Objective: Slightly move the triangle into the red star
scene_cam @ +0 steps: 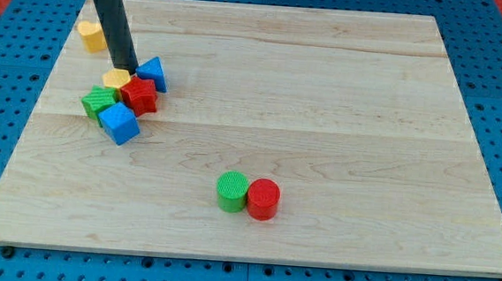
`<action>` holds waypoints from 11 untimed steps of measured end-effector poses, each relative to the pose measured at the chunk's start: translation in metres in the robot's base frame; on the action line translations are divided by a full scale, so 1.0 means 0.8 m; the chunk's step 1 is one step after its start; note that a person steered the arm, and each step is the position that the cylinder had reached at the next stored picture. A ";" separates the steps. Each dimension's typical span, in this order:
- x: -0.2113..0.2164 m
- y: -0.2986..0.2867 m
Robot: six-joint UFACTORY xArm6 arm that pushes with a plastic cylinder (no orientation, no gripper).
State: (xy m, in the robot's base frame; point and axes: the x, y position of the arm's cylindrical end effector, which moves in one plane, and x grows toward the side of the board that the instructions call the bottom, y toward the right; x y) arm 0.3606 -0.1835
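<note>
The blue triangle [154, 72] sits at the upper left of the wooden board, touching the upper right of the red star [139, 95]. My tip [125, 70] is just left of the triangle and above the red star, right by a yellow block [115, 80] that lies against the star's upper left. A green block [99, 102] and a blue cube [119, 123] crowd the star's left and lower left.
A yellow block [91, 35] stands alone near the board's upper left edge. A green cylinder [231, 191] and a red cylinder [263, 199] touch each other at the lower middle. The wooden board [341, 120] lies on a blue pegboard.
</note>
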 end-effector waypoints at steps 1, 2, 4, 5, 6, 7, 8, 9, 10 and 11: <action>0.000 0.000; -0.025 0.004; -0.056 0.077; -0.056 0.090; -0.039 0.079; -0.038 0.079; -0.029 0.079; -0.019 0.075; -0.012 0.065; -0.012 0.062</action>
